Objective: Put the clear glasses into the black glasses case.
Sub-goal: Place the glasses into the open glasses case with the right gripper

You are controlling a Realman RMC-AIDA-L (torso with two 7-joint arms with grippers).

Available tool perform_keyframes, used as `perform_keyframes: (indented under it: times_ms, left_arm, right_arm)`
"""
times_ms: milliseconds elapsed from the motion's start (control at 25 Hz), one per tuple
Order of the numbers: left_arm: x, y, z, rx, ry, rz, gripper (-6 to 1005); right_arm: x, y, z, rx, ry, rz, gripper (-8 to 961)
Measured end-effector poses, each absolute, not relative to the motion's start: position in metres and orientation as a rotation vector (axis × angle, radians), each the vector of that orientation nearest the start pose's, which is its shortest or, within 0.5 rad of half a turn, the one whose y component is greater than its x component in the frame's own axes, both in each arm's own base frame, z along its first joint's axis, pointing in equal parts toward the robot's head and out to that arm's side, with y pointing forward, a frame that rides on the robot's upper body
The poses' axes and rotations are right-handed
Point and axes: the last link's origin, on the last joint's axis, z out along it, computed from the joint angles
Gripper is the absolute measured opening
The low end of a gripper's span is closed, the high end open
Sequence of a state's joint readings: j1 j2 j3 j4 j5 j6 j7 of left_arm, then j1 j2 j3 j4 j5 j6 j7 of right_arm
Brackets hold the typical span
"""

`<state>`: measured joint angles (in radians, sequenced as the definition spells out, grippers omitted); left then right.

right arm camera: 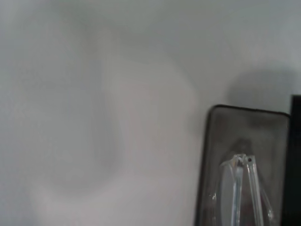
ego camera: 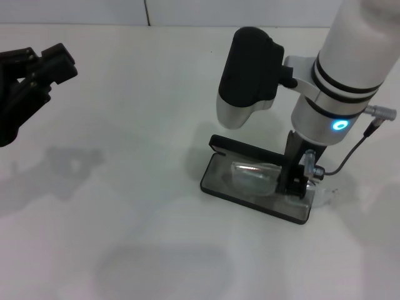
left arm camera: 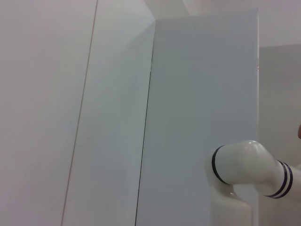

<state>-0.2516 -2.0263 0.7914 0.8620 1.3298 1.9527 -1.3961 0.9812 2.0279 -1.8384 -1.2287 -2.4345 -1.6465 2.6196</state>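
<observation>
The right gripper [ego camera: 299,185] reaches down over one end of the open black glasses case [ego camera: 215,180], its finger spread unreadable. The clear glasses [ego camera: 253,177] are in its grip above the case, right of the tabletop's [ego camera: 125,206] middle. The left gripper [ego camera: 39,67] hangs parked at the left edge, fingers nearly closed.

Glossy clear plastic glasses [ego camera: 253,177] are held over a matt black case [ego camera: 215,184] (grey-lined) on a smooth white table [ego camera: 125,206].

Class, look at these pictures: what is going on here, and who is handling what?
The right gripper is down at one end of the open black glasses case on the white table. The clear glasses hang from its fingers above the case's grey lining. The left gripper hangs off to the robot's left, holding nothing.
</observation>
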Motion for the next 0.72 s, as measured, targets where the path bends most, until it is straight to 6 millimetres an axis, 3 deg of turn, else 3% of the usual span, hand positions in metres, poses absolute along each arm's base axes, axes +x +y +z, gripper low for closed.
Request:
perform_keyframes:
  times_ms: [720]
  left_arm:
    - [-0.243, 0.262, 0.099, -2.466, -0.261, -1.403, 120]
  right_arm:
    - [0.077, 0.347, -0.053, -2.817, 0.233, -0.959, 65]
